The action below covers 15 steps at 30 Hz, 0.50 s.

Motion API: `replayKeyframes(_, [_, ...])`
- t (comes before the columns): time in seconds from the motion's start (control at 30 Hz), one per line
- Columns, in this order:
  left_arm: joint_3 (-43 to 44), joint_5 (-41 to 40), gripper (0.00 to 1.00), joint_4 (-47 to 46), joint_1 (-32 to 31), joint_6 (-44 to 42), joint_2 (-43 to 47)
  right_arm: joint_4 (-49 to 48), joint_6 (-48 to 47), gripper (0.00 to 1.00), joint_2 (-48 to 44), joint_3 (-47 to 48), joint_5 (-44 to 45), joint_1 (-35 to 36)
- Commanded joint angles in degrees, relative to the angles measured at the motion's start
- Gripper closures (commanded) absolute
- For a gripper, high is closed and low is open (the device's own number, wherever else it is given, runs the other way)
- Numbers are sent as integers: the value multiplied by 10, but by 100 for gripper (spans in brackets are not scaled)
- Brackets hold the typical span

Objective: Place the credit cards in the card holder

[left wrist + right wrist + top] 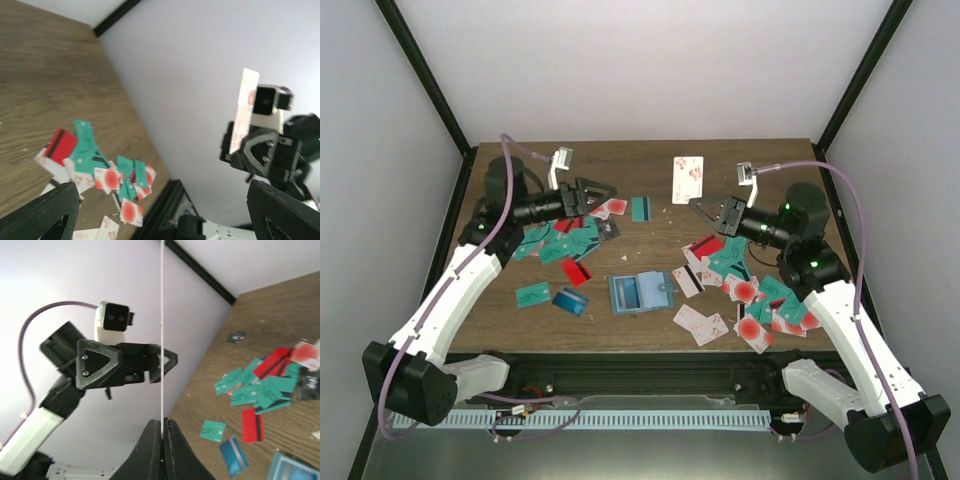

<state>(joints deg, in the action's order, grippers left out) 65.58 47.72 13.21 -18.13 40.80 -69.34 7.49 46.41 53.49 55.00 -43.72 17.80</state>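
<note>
The card holder (640, 292) lies open on the table between the arms, teal-blue with a lighter inside; its corner shows in the right wrist view (295, 467). My right gripper (700, 205) is shut on a white credit card with red marks (688, 179) and holds it upright in the air. The card shows edge-on between the fingers (161, 340) and in the left wrist view (244, 110). My left gripper (598, 194) is open and empty, raised and facing the right gripper. Loose credit cards lie in a left pile (565, 240) and a right pile (760, 295).
A blue card (570, 300) and a teal card (532, 293) lie left of the holder. A lone teal card (640, 208) lies mid-table. White cards (700, 323) lie near the front edge. Walls enclose the table on three sides.
</note>
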Motion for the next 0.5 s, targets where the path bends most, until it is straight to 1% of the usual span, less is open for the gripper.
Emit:
replayKeyframes(0.0, [-20, 100, 8, -172, 1, 82, 29, -108, 42, 99, 7, -7, -110, -1])
replayKeyframes(0.13, [-25, 124, 12, -221, -6, 107, 28, -177, 98, 99, 15, -27, -161, -1])
replayKeyframes(0.23, [-31, 126, 16, -267, -22, 129, 26, -189, 114, 99, 23, -25, -185, 0])
replayKeyframes(0.3, [-28, 121, 18, -280, -37, 133, 21, -203, 126, 99, 24, -28, -195, 0])
replayKeyframes(0.4, [-26, 108, 23, -288, -55, 134, 12, -230, 147, 99, 26, -34, -212, 3])
replayKeyframes(0.47, [-28, 102, 25, -292, -65, 136, 7, -237, 153, 99, 25, -37, -216, 6])
